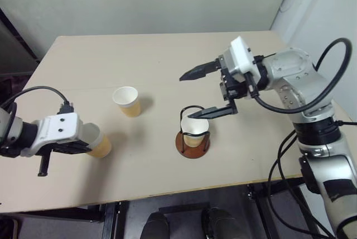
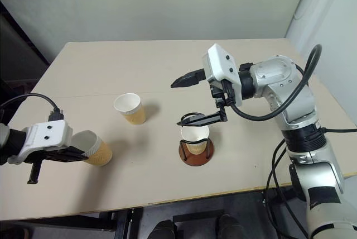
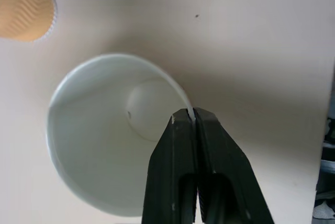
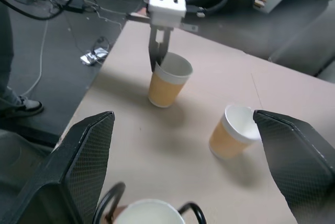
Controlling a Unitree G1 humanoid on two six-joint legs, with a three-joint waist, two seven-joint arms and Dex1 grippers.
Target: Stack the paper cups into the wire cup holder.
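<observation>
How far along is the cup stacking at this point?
One paper cup already sits in the wire cup holder, with the open right gripper just above it. In hand: the left gripper is shut on the rim of a second cup, which is on the table. Left: a third cup stands untouched mid-table.

Bare worktop (image 1: 167, 60) lies behind the wire cup holder (image 1: 193, 136); the right gripper (image 1: 206, 91) hangs just above it.

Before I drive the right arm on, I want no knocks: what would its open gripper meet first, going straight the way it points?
Probably the free cup, right of its line, then the cup the left gripper pinches. Depth is unclear.
</observation>
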